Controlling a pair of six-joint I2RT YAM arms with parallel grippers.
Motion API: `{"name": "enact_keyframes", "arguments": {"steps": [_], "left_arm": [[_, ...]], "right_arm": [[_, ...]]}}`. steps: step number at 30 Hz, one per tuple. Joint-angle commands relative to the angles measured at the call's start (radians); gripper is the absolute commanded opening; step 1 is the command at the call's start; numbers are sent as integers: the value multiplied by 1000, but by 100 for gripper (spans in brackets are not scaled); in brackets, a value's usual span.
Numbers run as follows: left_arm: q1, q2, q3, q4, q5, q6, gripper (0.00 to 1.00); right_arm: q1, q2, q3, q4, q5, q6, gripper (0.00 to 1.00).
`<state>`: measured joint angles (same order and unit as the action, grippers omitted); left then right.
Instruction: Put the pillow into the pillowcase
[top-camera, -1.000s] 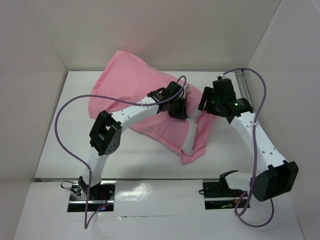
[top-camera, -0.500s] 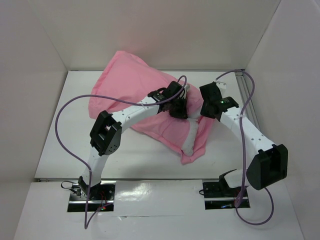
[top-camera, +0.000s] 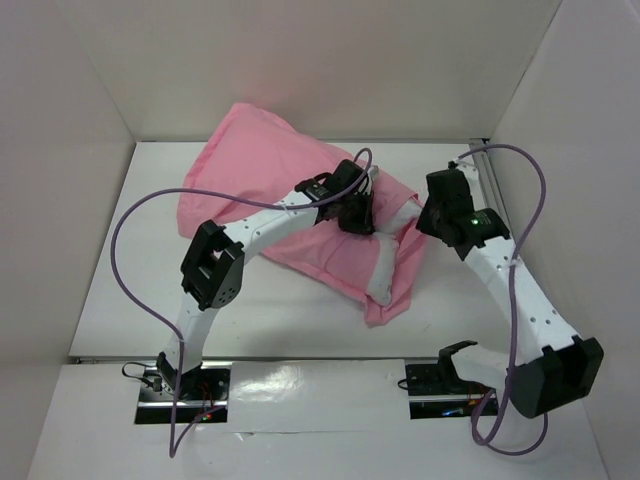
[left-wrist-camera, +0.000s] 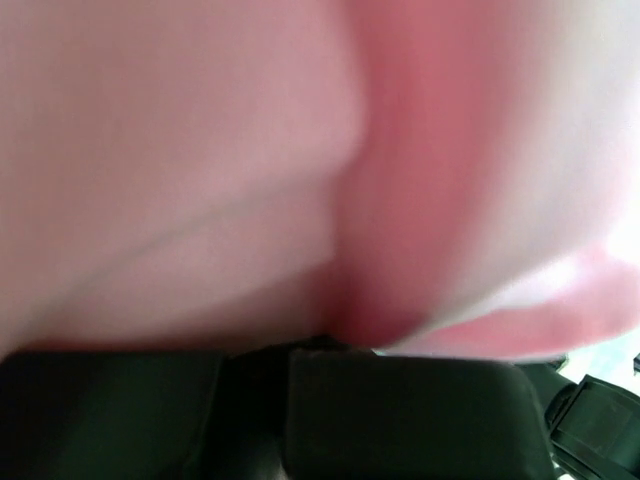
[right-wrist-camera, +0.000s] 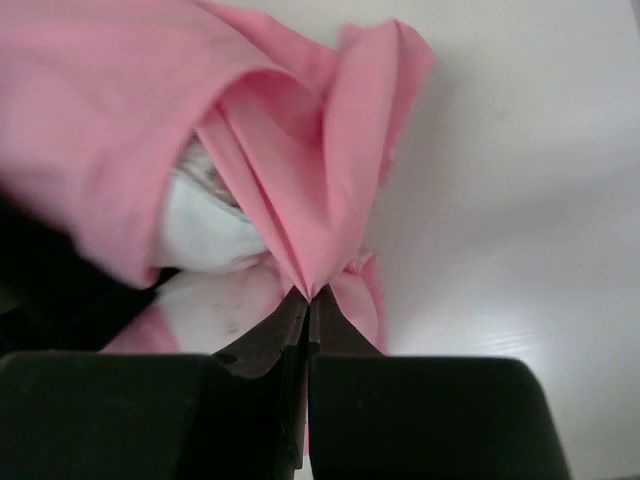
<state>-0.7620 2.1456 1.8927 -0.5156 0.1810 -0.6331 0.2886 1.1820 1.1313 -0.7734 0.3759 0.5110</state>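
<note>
The pink pillowcase (top-camera: 260, 150) lies bulging from the back left toward the table's middle. White pillow (top-camera: 385, 265) shows as a strip at its open end on the right. My left gripper (top-camera: 357, 218) sits on top of the cloth near that opening. In the left wrist view blurred pink pillowcase (left-wrist-camera: 200, 150) fills the frame and gathers into the shut left gripper (left-wrist-camera: 330, 345). My right gripper (top-camera: 422, 218) is at the opening's right edge. In the right wrist view the right gripper (right-wrist-camera: 310, 295) is shut on a pinched fold of pillowcase (right-wrist-camera: 330, 170), with the pillow (right-wrist-camera: 205, 235) just left of it.
White walls enclose the table (top-camera: 300, 320) on the left, back and right. A metal rail (top-camera: 488, 165) runs along the right wall at the back. Purple cables loop above both arms.
My right gripper went from open to shut on the pillowcase's edge and drew it a little to the right. The left arm has held still.
</note>
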Motion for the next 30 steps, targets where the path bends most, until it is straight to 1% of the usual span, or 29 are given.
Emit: {"name": "enact_keyframes", "arguments": {"steps": [1,3,6,7,9,10,11,13,15,16,19,23,25,28,29,30], "left_arm": [[39,97,-82,-219,-72,21,0],[39,85,-109,-209,-57,50,0],[30,85,-144,-222,-57,81,0],[30,85,-144,-236,-67,81,0],[30,85,-144,-236,-78,81,0],[30,97,-153,-236,-78,81,0],[30,97,-144,-247,-78,81,0],[30,132,-120,-247,-78,81,0],[30,155,-98,-256,-87,70,0],[30,166,-87,-256,-87,70,0],[30,197,-47,-256,-87,61,0],[30,208,-29,-265,-87,61,0],[30,208,-29,-265,-87,52,0],[30,166,-41,-256,-54,52,0],[30,125,-41,-244,-54,52,0],[30,100,-65,-233,-40,41,0]], "right_arm": [[-25,-99,131,83,-12,-20,0],[-35,-99,182,109,-22,-11,0],[-45,-111,182,232,-75,-2,0],[-45,-111,182,276,-136,-2,0],[-45,-111,220,299,-214,-11,0],[-45,-120,220,327,-292,-11,0],[-45,-133,220,348,-331,-11,0],[-45,-168,243,364,-421,-11,0],[-45,-188,289,364,-480,-20,0],[-45,-188,312,341,-529,-35,0],[-45,-197,373,321,-606,-35,0],[-45,-206,394,321,-751,15,0],[-45,-206,378,321,-752,15,0],[-45,-184,303,251,-594,-31,0],[-45,-173,283,202,-454,-31,0],[-45,-157,254,163,-371,-43,0]]}}
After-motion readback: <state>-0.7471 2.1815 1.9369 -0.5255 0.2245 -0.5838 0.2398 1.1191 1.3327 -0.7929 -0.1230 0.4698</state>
